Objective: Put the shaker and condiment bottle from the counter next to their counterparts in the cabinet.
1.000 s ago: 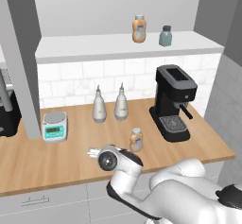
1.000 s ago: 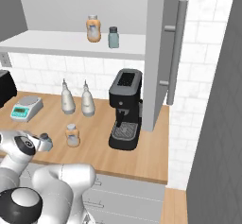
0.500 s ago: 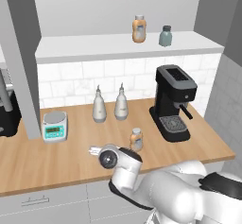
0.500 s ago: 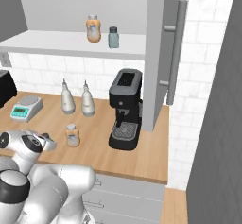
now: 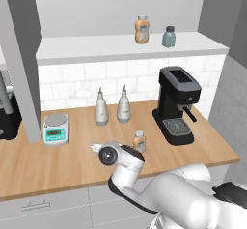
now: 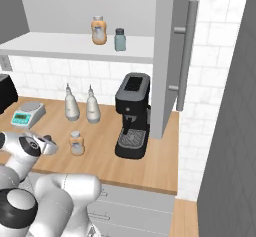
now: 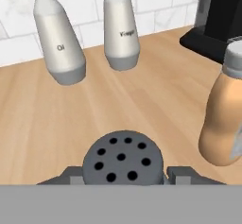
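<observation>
The small grey shaker with the dark holed cap [image 7: 123,160] stands upright on the light-brown wooden counter [image 7: 142,105]; its body is hidden low down. The jaws hug both its sides. The orange-brown bottle [image 7: 226,119], cut off, stands right.

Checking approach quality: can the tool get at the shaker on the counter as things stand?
Probably yes. The shaker's perforated dark cap sits right between the tool's fingertips, with nothing between them; the condiment bottle stands apart to one side.
</observation>
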Available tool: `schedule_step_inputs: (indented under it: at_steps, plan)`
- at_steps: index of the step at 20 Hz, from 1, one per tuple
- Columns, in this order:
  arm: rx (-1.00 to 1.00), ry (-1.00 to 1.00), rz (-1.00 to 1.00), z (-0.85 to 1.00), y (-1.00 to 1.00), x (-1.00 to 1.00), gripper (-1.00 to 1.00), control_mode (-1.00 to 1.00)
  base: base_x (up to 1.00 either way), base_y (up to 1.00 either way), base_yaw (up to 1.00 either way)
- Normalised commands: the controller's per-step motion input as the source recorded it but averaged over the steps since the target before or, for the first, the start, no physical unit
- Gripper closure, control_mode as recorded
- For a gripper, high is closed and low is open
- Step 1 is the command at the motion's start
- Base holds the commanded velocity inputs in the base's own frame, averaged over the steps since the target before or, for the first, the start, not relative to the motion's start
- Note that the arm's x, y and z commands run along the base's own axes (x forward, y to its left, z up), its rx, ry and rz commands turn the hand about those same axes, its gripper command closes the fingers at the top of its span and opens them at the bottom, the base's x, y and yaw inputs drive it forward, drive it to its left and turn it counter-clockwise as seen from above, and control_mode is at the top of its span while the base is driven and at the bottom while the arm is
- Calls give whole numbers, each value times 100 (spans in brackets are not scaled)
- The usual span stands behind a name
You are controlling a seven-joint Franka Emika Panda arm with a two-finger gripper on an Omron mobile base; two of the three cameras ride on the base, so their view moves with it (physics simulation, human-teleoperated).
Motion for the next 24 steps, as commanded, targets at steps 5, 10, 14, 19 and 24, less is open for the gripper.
schedule_step_inputs:
  at_steps: [5,10,14,19,24]
  plan:
    - [3,0,-6,58,-11,0,100,-100,0,0,0]
    - [4,0,-6,62,-10,0,100,-100,0,0,0]
    - [1,0,-7,70,-1,0,100,-100,0,0,0]
    - [1,-2,-5,64,-3,-2,100,-100,0,0,0]
    - [0,-12,-5,55,-10,-3,100,-100,0,0,0]
